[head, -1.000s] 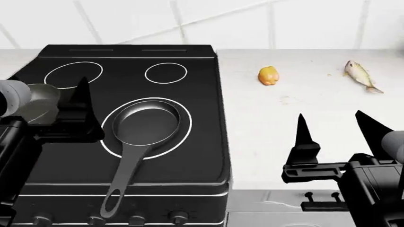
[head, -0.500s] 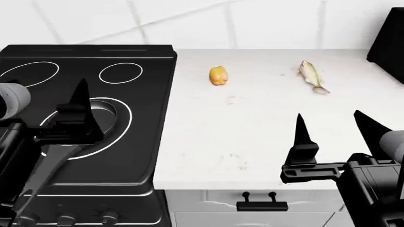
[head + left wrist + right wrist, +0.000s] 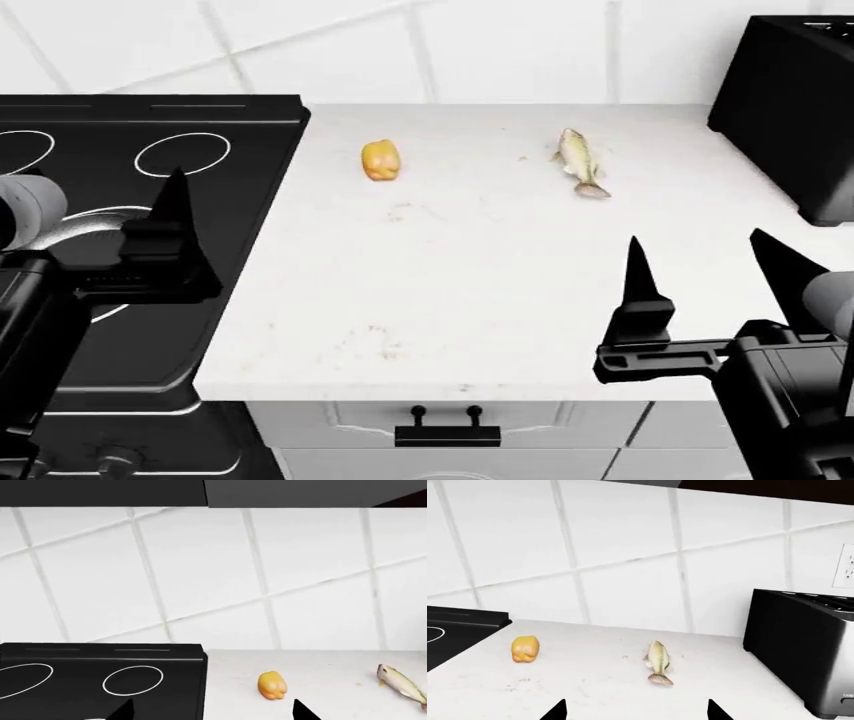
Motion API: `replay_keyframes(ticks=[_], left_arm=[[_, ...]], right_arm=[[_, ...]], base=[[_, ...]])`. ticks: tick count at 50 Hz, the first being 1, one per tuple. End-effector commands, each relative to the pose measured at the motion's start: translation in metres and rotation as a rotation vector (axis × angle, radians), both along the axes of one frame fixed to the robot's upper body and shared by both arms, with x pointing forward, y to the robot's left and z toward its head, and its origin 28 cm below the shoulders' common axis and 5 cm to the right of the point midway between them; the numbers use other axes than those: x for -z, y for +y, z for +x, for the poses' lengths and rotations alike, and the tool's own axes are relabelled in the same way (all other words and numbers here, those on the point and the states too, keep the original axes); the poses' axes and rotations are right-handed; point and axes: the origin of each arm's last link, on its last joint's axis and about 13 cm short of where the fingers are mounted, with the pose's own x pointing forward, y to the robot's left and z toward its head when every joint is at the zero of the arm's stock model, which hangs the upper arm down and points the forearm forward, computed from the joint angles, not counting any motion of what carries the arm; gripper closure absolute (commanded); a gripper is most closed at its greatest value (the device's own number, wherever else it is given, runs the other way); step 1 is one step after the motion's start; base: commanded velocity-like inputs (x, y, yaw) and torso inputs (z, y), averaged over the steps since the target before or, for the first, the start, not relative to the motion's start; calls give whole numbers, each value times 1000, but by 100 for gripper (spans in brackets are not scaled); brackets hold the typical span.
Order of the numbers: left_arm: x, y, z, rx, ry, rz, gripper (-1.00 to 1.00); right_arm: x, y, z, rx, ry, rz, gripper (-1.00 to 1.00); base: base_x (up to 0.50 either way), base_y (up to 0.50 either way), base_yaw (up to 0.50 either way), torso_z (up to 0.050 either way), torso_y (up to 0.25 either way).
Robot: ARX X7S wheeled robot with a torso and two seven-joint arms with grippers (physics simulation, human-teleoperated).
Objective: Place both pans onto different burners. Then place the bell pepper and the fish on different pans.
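The yellow-orange bell pepper (image 3: 380,160) and the olive-beige fish (image 3: 579,161) lie apart on the white counter (image 3: 441,290), right of the black cooktop (image 3: 247,200). Only a grey sliver of the larger pan (image 3: 74,232) shows on a white-outlined burner (image 3: 107,210), behind my left gripper (image 3: 100,240). The smaller pan is out of view. Both grippers are open and empty. My right gripper (image 3: 714,285) hovers over the counter's front right. The left wrist view shows my left gripper (image 3: 213,715), the pepper (image 3: 272,685) and the fish (image 3: 401,685). The right wrist view shows my right gripper (image 3: 637,714), the pepper (image 3: 525,648) and the fish (image 3: 658,662).
A black toaster (image 3: 794,110) stands at the counter's back right, also in the right wrist view (image 3: 804,650). A white tiled wall (image 3: 507,50) runs behind the counter. A smaller white circle (image 3: 182,153) marks the cooktop's back. A drawer handle (image 3: 447,434) sits below the counter edge.
The head view has swung right: cooktop and pan slid left, mostly out of sight, the pepper and fish moved towards the middle, and the toaster came into view. Both grippers stayed open.
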Motion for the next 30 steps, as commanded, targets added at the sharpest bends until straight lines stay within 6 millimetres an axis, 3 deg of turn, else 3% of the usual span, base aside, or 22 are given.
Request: replay_keyframes(ticks=[1, 7, 30], left_arm=[[1, 1, 0, -7, 0, -6, -100], [1, 2, 0, -10, -2, -7, -100], [1, 4, -1, -20, -10, -12, -100]], right_arm=[[-1, 0, 0, 2, -14, -9, -100], [0, 1, 1, 0, -1, -4, -100], [1, 1, 2, 0, 11, 7, -100]], base=[[0, 0, 0, 0, 0], [66, 0, 0, 0, 0], [500, -63, 0, 0, 0]])
